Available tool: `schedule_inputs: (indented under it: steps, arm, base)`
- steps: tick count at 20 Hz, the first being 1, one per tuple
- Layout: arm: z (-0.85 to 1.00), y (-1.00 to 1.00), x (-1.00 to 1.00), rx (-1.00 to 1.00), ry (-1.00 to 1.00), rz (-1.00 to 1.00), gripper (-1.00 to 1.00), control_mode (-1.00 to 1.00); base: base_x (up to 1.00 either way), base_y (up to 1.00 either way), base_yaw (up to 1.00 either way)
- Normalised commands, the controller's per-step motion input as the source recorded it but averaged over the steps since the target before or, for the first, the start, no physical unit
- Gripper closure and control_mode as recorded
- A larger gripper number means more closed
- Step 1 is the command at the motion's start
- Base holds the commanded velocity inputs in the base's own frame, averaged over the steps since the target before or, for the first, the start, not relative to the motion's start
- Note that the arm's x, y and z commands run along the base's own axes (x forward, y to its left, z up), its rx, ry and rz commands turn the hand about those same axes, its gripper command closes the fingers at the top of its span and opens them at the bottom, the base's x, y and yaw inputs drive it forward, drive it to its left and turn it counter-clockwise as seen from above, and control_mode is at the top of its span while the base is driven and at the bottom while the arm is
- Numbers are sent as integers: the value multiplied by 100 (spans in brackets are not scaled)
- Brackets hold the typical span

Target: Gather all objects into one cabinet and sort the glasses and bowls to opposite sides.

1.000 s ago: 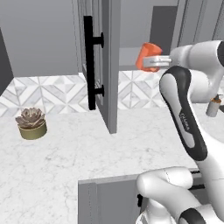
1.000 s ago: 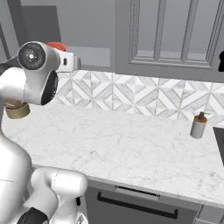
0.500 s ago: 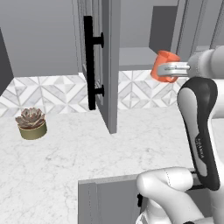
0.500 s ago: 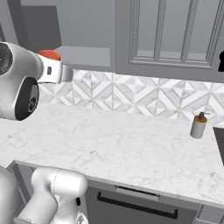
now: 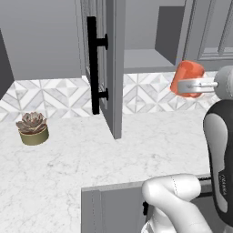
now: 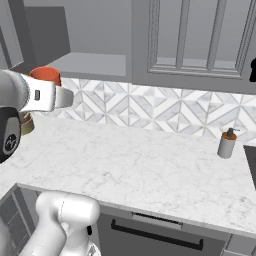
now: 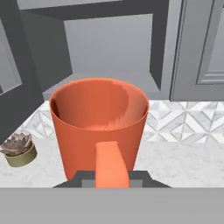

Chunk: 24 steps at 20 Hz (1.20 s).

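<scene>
One of the glasses, an orange mug (image 5: 188, 73), hangs in the air over the counter, in front of and a little below an open grey wall cupboard. My gripper (image 5: 185, 86) is shut on its handle, and the mug stands upright with its mouth up. The hand view looks straight into the empty orange mug (image 7: 98, 118), its handle pinched between my gripper's (image 7: 112, 176) dark tips. From the right base view the orange mug (image 6: 45, 75) peeks over my gripper (image 6: 69, 97). The bowls are out of view.
The grey cupboard's door with a black handle (image 5: 97, 68) stands open toward me, beside its bare inner shelf (image 5: 145, 59). A potted succulent (image 5: 32, 127) sits at the left of the marble counter (image 5: 91, 154). A soap dispenser (image 6: 227, 144) stands far right.
The arm has carried the orange mug to the right and slightly down, away from the open cupboard door. The grip on the handle is unchanged, and the base has stayed put.
</scene>
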Motion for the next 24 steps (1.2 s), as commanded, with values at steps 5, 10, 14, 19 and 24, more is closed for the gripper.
schedule_inputs:
  steps: [5, 10, 14, 19, 24]
  arm:
    - [0, -17, -41, -2, 1, -7, 100, -100]
    - [0, 0, -5, 0, 2, -13, 100, -100]
    - [0, 0, 0, 0, 0, -1, 100, 100]
    - [0, 0, 0, 0, 0, 0, 100, 100]
    - [0, 0, 0, 0, 0, 0, 100, 100]
  base:
    - [0, 0, 0]
    - [0, 0, 0]
    - [-4, -3, 0]
    - [-29, -57, 0]
    - [-28, -80, -4]
